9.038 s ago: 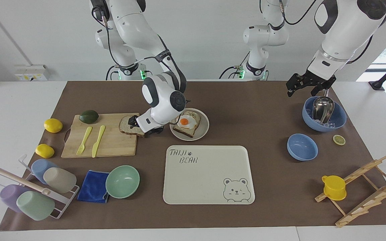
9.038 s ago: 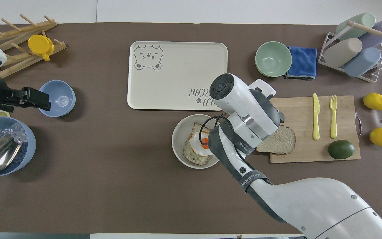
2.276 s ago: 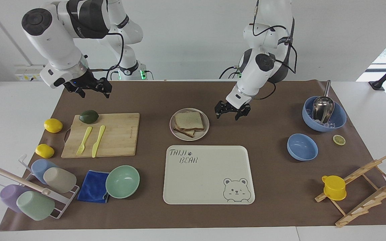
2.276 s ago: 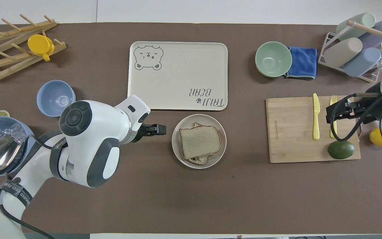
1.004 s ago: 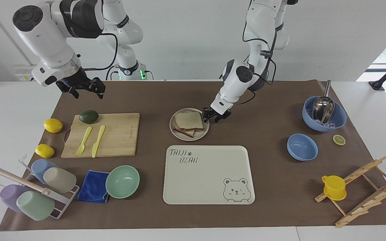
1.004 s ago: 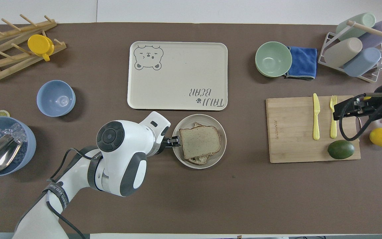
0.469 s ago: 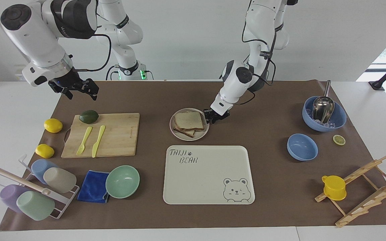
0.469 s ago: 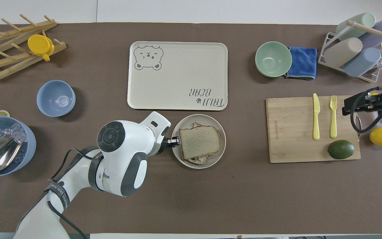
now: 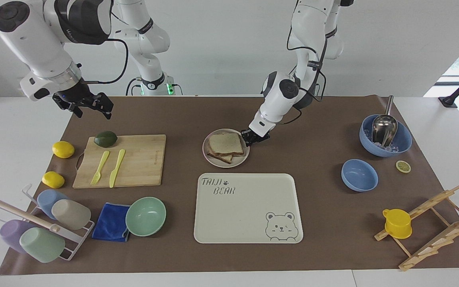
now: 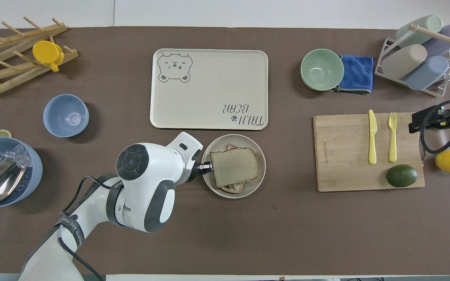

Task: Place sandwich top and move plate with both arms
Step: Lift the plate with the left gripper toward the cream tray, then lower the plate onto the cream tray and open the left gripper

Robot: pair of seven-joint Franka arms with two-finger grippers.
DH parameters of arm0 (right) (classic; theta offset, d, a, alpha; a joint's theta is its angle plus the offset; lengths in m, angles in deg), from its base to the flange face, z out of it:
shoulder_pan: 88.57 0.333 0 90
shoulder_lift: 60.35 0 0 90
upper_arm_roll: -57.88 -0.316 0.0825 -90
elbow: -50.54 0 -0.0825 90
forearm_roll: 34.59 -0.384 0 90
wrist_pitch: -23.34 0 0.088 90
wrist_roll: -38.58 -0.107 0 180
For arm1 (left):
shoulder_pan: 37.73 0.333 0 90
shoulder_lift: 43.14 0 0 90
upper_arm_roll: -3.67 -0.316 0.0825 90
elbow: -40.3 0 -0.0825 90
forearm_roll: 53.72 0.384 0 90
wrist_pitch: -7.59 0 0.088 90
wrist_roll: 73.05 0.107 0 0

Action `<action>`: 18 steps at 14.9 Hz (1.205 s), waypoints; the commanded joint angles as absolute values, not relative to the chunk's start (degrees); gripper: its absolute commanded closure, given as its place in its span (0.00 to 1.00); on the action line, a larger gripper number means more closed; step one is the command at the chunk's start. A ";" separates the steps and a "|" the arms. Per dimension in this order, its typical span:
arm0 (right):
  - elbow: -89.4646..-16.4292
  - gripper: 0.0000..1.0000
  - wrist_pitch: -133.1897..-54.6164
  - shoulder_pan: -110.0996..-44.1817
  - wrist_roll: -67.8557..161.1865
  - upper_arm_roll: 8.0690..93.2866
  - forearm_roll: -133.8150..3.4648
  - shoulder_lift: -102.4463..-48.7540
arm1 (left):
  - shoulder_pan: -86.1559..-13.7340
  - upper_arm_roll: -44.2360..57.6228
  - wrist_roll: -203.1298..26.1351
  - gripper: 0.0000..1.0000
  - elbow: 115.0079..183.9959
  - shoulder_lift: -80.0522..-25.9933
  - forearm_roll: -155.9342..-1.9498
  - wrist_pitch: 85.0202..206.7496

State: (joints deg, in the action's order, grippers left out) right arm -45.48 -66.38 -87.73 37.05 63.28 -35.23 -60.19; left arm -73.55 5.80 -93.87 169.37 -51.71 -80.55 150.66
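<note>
White bread, the sandwich top (image 9: 225, 142), is stacked on a lower slice on the plate (image 9: 243, 158). Its rim is pinched by the left gripper (image 9: 250, 137). Spread fingers are noted on the raised right gripper (image 9: 90, 107).

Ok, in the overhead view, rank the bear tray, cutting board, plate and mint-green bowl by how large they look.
1. Bear tray
2. Cutting board, close to the tray in area
3. Plate
4. Mint-green bowl, though it lies farther from the camera than the plate
</note>
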 commanded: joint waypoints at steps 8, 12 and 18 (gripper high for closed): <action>-44.64 0.00 -65.25 -88.57 38.14 63.50 -35.90 -60.17 | -64.91 4.54 -94.24 1.00 154.33 -50.87 -81.93 130.50; -44.64 0.00 -65.25 -87.95 38.23 63.42 -35.90 -60.08 | -60.06 4.37 -94.32 1.00 142.81 -55.08 -81.32 125.19; -44.64 0.00 -65.25 -88.04 38.14 63.42 -35.90 -60.08 | -56.62 2.62 -94.68 1.00 122.33 -70.53 -81.14 121.23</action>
